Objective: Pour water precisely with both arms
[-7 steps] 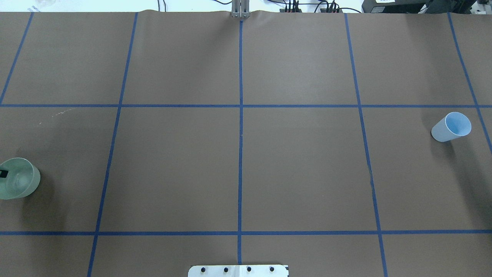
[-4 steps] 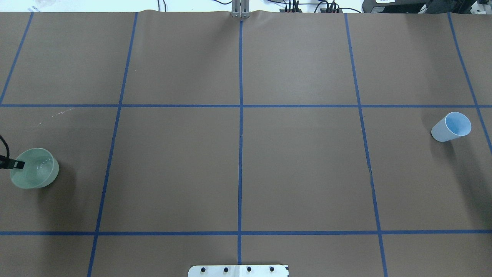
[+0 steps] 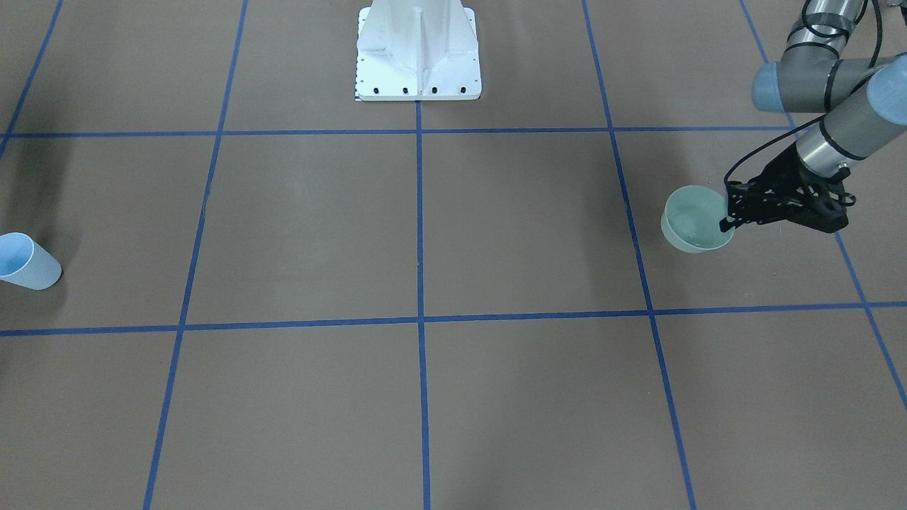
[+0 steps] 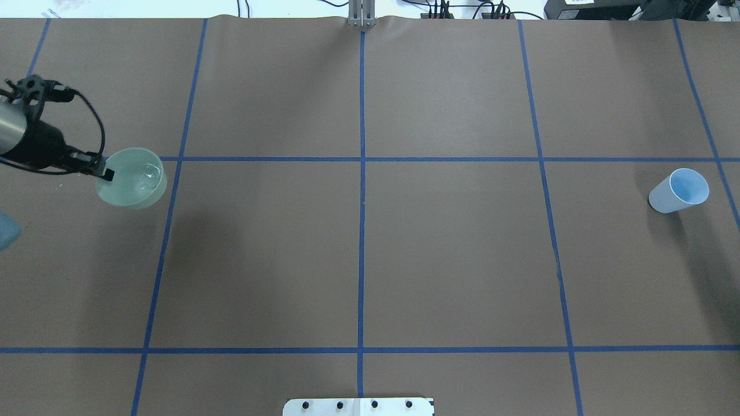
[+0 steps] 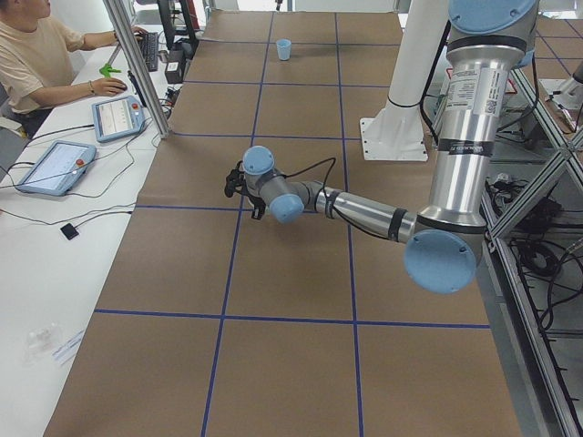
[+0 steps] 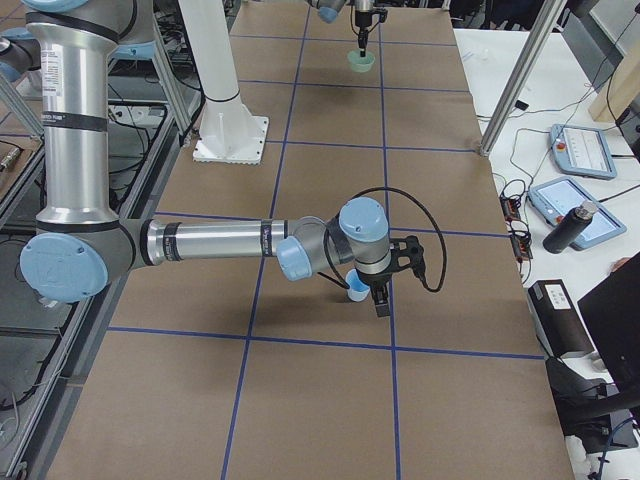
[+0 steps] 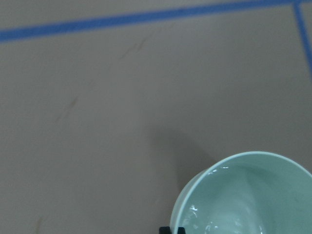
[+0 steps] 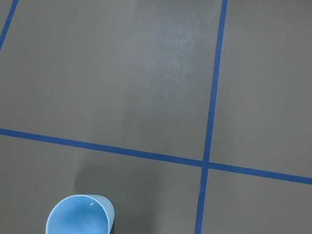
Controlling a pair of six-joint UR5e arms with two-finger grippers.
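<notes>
left end effector (image 4: 105, 172): fingers pressed together on the rim wall of the pale green cup (image 4: 136, 188), a pinch at one point of the rim only.
pale green cup: it hangs from this pinch on the side away from the wrist. By its offset shadow it seems lifted clear of the bench (image 4: 370, 248).
water (image 4: 147, 173): none shows inside the cup, only a shine near the wall far from the fingers.
handling: probably a light, thin-walled cup that bends. The far side is unsupported, so the cup may swivel in the pinch. A deep hold on the wall is safer.
right end effector (image 6: 381, 303): seen only from the side, so I cannot tell if it is spread or pressed together.
pale blue cup (image 4: 679, 190): upright on the bench, near the right end effector and well apart from the left one. It looks empty.
</notes>
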